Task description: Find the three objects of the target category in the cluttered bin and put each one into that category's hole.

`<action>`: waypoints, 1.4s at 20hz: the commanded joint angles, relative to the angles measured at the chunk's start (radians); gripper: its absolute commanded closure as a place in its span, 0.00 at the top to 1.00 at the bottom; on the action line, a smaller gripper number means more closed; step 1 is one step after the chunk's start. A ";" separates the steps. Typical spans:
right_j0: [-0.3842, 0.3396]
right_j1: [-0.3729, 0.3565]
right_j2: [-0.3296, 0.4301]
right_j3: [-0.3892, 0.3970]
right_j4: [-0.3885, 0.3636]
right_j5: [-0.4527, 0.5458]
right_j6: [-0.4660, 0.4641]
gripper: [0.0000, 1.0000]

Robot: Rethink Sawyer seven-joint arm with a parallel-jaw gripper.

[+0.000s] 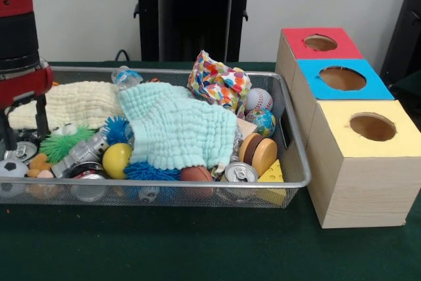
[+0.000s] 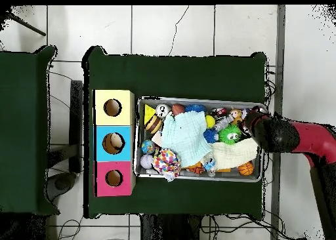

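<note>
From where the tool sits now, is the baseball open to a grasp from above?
Probably yes. The baseball lies uncovered at the bin's end opposite the tool, beside the colourful wrapper; the mint cloth stops short of it, though neighbours crowd it.

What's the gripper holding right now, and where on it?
Nothing. The gripper hangs over the left end of the wire bin in the front view, its tips down among the clutter, and no grasp shows.

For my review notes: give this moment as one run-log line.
gripper: low over bin's end farthest from boxes, fingers apart, holding nothing | bin: full, cloths on top | boxes: red, blue, yellow, in a row beside bin
</note>
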 commanded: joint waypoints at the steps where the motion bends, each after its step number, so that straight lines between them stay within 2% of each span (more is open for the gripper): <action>1: 0.044 0.090 -0.003 -0.016 -0.023 0.009 -0.153 1.00; 6: 0.054 0.134 -0.006 -0.010 -0.026 -0.032 -0.113 1.00; 11: 0.043 0.138 -0.007 -0.012 -0.030 -0.032 -0.132 1.00; 19: 0.010 0.060 0.012 -0.013 0.012 0.084 -0.229 1.00; 28: 0.010 0.019 0.010 0.001 0.024 0.102 -0.221 1.00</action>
